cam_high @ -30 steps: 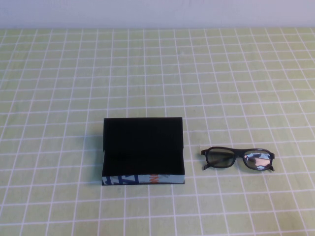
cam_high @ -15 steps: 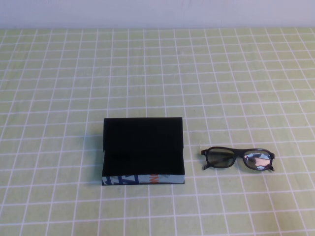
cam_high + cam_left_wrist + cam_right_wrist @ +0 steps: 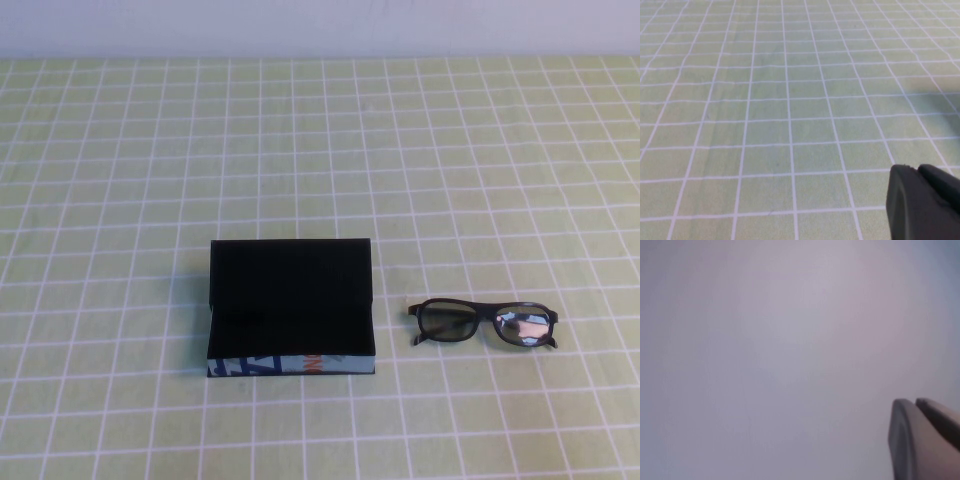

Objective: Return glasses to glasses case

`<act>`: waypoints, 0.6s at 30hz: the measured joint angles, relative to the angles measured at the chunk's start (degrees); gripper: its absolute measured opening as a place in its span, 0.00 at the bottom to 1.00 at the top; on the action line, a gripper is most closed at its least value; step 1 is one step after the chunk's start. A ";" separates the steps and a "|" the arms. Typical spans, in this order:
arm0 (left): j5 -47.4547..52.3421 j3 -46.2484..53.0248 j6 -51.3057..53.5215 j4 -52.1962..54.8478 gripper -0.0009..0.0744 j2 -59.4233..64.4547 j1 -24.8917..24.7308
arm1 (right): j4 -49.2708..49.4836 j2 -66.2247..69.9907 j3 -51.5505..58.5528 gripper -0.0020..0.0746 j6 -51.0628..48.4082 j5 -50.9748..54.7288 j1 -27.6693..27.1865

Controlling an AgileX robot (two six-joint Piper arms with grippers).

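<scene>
Nothing has moved: black thick-framed plastic glasses (image 3: pixel 482 324) lie beside the open black rectangular glasses case (image 3: pixel 290 308), untouched. Left gripper (image 3: pixel 920 200) over the counter (image 3: pixel 790 100) and right gripper (image 3: pixel 922 435) facing blank wall are both closed, empty.

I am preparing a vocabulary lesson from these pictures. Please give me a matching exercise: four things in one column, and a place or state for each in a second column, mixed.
1. glasses
2. glasses case
3. left claw
4. right claw

a. flap lid open
b. before a pale blank surface
c. over bare checked cloth
d. lying right of the case

Pairs: 1-d, 2-a, 3-c, 4-b
</scene>
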 joint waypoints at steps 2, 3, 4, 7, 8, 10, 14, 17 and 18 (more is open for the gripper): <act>0.00 0.00 0.00 0.00 0.01 0.00 0.00 | 0.11 0.00 0.00 0.00 1.96 -6.69 0.00; 0.00 0.00 0.00 0.00 0.01 0.00 0.00 | 0.18 0.00 -0.33 0.00 3.59 -8.53 0.00; 0.00 0.00 0.00 0.00 0.01 0.00 0.00 | 0.34 0.00 -1.43 0.00 5.38 -8.77 0.00; 0.00 0.00 0.00 0.00 0.01 0.00 0.00 | -0.34 0.00 -9.39 0.00 9.54 -3.51 0.00; 0.00 0.00 0.00 0.00 0.01 0.00 0.00 | -1.00 0.00 -12.46 0.00 10.57 -0.43 0.00; 0.00 0.00 0.00 0.00 0.01 0.00 0.00 | -3.10 0.44 -21.15 0.00 12.88 9.19 0.00; 0.00 0.00 0.00 0.00 0.01 0.00 0.00 | -6.65 6.85 -38.51 0.00 14.48 27.19 0.00; 0.00 0.00 0.00 0.00 0.01 0.00 0.00 | -7.81 15.39 -49.54 0.00 14.47 40.14 0.00; 0.00 0.00 0.00 0.00 0.01 0.00 0.00 | -7.91 18.84 -53.01 0.00 13.82 44.72 0.00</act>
